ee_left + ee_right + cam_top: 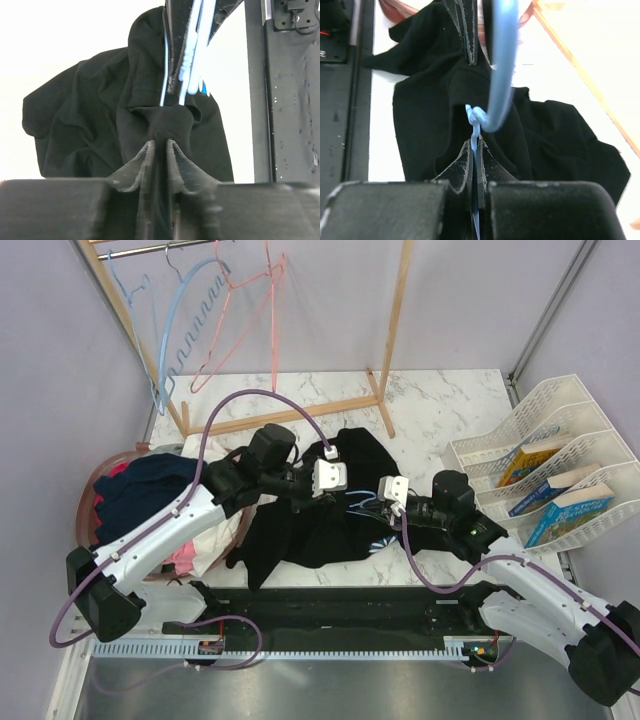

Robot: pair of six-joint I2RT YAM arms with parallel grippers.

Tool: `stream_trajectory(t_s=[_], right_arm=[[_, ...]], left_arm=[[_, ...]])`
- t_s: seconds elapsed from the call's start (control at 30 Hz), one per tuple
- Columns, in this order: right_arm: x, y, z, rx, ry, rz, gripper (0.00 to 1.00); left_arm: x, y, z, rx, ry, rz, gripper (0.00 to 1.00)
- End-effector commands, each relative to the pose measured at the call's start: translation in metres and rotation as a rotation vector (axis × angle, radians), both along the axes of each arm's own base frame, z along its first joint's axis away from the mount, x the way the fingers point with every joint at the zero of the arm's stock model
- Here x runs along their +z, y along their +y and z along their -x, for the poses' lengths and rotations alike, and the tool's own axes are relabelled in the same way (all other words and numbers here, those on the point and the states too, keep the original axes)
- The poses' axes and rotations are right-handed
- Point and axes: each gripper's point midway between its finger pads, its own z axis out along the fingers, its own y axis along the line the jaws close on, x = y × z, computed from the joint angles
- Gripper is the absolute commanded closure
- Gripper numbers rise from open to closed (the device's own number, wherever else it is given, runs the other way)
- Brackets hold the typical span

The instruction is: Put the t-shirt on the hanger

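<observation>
The black t-shirt (300,530) lies crumpled in the middle of the marble table. My left gripper (345,495) is shut on a bunched fold of it, which shows in the left wrist view (167,122). My right gripper (374,504) faces it, a short gap away. It is shut on the twisted neck of the thin light-blue hanger (476,117), and the hook (501,60) curves up in front of it. The hanger's wires (194,60) run down into the shirt's fabric. The rest of the hanger is hidden in the cloth.
A wooden rack (395,340) at the back carries a wavy blue hanger (190,320) and pink hangers (250,310). A basket (88,502) at the left holds a navy garment (150,490) and pink clothes. White trays with books (560,475) stand at the right.
</observation>
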Motion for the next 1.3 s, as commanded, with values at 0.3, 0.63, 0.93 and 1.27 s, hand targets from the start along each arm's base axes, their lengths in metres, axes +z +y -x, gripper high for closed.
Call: stream_trajectory(t_s=[0.3, 0.63, 0.93, 1.27], right_arm=[[0.032, 0.006, 0.004, 0.031, -0.105, -0.081, 1.00], [0.042, 0.012, 0.009, 0.085, -0.149, -0.079, 1.00], [0.051, 0.025, 0.010, 0.135, -0.221, -0.058, 1.00], [0.073, 0.025, 0.017, 0.131, -0.233, -0.105, 1.00]], left_arm=[[0.022, 0.041, 0.041, -0.085, -0.004, -0.067, 0.43], [0.008, 0.027, 0.014, -0.048, -0.093, -0.052, 0.28], [-0.007, -0.003, 0.036, -0.159, -0.082, -0.053, 0.52], [-0.013, 0.001, 0.038, -0.046, -0.047, -0.003, 0.71]])
